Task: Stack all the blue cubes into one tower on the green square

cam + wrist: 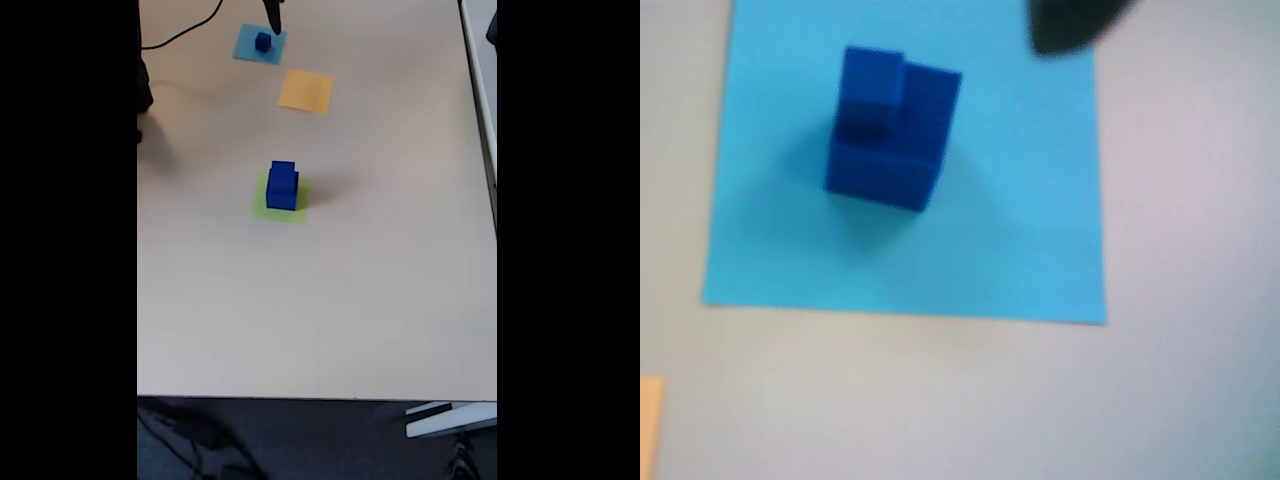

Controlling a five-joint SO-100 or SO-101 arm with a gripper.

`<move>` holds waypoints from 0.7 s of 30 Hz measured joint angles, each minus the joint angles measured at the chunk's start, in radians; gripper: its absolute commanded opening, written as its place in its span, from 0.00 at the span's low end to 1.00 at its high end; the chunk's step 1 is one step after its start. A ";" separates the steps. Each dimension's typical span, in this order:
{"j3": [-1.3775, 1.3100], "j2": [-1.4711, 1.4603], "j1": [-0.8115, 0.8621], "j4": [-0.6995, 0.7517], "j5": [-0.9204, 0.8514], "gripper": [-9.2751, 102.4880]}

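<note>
The pincer [272, 22], partly open, is hovering at the top of the fixed view, just above the small blue cube [263, 42] on the light-blue square [250, 50]. The two-cube tower [282, 186] is standing mid-frame on the green square [262, 210].

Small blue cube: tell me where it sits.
In the fixed view the small blue cube sits on the light-blue paper square at the table's far edge, left of the orange square.
</note>
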 measured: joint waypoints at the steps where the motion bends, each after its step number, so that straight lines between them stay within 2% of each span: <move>1: 0.000 0.000 -0.006 -0.006 0.011 0.38; 10: 0.026 -0.061 -0.067 -0.074 0.058 0.37; 21: 0.218 -0.069 -0.081 -0.224 0.026 0.36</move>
